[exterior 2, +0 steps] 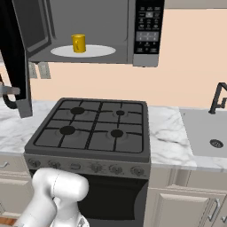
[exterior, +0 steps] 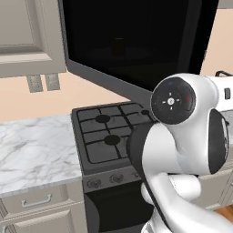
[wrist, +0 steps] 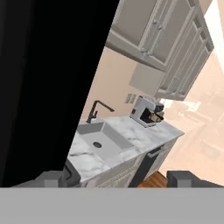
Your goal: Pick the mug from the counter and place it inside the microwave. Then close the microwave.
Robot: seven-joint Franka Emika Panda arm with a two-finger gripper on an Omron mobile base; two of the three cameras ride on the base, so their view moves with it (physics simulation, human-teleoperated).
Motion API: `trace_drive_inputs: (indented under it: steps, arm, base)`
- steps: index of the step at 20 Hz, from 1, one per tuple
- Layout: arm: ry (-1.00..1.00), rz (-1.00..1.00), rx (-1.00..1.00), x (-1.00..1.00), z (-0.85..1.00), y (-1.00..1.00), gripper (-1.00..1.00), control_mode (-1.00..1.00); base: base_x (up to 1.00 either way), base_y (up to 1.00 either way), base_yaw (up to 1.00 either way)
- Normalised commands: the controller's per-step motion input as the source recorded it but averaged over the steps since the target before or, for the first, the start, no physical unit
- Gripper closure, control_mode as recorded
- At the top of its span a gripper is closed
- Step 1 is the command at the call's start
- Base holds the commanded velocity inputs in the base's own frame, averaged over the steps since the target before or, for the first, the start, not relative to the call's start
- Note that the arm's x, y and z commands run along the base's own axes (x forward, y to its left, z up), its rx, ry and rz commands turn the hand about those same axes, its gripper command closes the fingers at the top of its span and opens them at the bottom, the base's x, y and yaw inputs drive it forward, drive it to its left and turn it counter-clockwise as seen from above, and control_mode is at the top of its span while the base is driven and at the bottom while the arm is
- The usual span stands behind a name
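the microwave [exterior 2: 97,31] hangs above the black gas stovetop [exterior 2: 91,128], and its door [exterior 2: 15,57] stands swung open, jutting out past the left edge of the cavity. inside the microwave, the yellow mug [exterior 2: 79,43] stands upright on the left part of the white turntable [exterior 2: 95,52], well back from the front lip, with bare plate to its right. the button panel [exterior 2: 148,26] runs down the microwave's right side. below the microwave, the stovetop lies bare, flanked by the marble counter [exterior 2: 166,137] on both sides; a sink [exterior 2: 208,133] with a dark faucet [exterior 2: 218,98] is set into the counter to the right.

in the hand view, the gripper [wrist: 118,178] has its two fingertips [wrist: 183,178] spread wide with nothing between them. the microwave door's dark face looms close on the left of that view, its straight edge slanting down toward the left fingertip. open room lies to the right of that edge, toward the sink and a coffee machine [wrist: 148,111] on the far counter.
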Motion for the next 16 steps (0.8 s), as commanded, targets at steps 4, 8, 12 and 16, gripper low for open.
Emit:
trace_drive_inputs:
  steps: [4,8,12,16]
  arm:
    - [-0.02,0.06,0.0,0.51,0.0,-0.34,-1.0,-1.0]
    - [-0.03,0.06,0.0,0.5,0.0,-0.26,-1.0,-1.0]
    - [-0.01,0.03,0.0,0.5,0.0,-0.23,-1.0,-1.0]
    - [-0.02,0.03,0.0,0.48,0.0,-0.08,-1.0,-1.0]
  base:
    - [0.0,0.0,0.0]
    - [0.0,0.0,0.0]
    - [0.0,0.0,0.0]
    - [0.0,0.0,0.0]
